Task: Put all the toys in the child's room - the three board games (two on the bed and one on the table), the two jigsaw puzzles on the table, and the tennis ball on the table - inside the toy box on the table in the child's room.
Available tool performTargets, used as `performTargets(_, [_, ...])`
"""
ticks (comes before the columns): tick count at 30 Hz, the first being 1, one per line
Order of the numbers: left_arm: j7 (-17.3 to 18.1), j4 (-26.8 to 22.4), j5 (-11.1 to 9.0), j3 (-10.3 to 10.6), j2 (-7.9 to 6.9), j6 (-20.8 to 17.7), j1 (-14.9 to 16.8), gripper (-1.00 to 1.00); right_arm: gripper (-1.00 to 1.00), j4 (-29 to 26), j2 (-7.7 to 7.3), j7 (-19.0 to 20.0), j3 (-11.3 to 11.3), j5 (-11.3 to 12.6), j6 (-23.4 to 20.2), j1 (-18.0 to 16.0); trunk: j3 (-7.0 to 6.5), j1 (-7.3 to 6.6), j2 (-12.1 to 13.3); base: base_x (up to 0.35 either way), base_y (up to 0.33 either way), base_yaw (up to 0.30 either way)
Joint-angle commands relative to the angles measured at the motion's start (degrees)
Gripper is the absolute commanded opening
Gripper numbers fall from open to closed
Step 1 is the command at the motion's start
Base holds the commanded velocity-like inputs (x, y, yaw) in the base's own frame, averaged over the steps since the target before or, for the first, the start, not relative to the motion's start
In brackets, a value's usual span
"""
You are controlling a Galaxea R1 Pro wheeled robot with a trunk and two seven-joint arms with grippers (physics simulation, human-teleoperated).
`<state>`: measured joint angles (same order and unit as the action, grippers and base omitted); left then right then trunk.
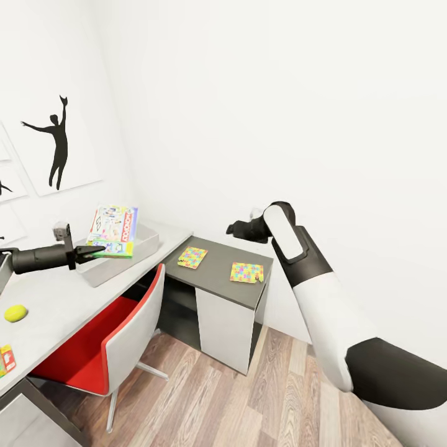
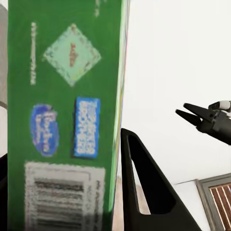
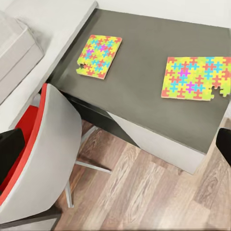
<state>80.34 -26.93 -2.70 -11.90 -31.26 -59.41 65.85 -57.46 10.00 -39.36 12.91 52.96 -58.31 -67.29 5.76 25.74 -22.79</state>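
Observation:
My left gripper (image 1: 94,251) is shut on the lower edge of a white board game (image 1: 113,231) with multicoloured edges, held tilted over the light-grey toy box (image 1: 146,246). In the left wrist view the game's green side (image 2: 62,120) lies against one black finger (image 2: 144,192). Two jigsaw puzzles (image 1: 192,257) (image 1: 247,272) lie flat on the dark-grey corner section (image 1: 220,282); they are also the left puzzle (image 3: 99,55) and the right puzzle (image 3: 195,78). The tennis ball (image 1: 15,313) rests on the white table (image 1: 62,298). My right gripper (image 1: 233,228) hovers open above the corner section, holding nothing.
A red-and-white chair (image 1: 118,338) is pushed under the table beside the corner section. A yellow-red-green printed box (image 1: 6,360) pokes in at the table's near left edge. Wood-plank floor (image 1: 248,397) spreads in front. White walls with a black silhouette picture (image 1: 56,146) close the corner.

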Motion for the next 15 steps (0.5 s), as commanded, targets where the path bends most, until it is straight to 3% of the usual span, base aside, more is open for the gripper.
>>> performTargets(1, [-0.38, 0.22, -0.04, -0.02, -0.01, -0.59, 0.16, -1.0, 1.0, 0.3, 0.0, -0.75, 0.03, 0.68, -0.05, -0.24, 0.13, 0.04, -0.13, 0.0, 0.0, 0.0])
performTargets(6, [-1.75, 0.67, -0.05, -0.18, -0.03, -0.59, 0.31, -1.0, 1.0, 0.79, 0.0, -1.1, 0.17, 0.93, 0.06, -0.44, -0.03, 0.04, -0.13, 0.0, 0.0, 0.129])
performTargets(15, [-2.88, 0.73, -0.2, -0.9, -0.31, -0.59, 0.33, -1.0, 1.0, 0.32, 0.0, -1.1, 0.29, 1.0, 0.12, -0.48, -0.46, 0.04, -0.13, 0.02, -0.026, 0.245])
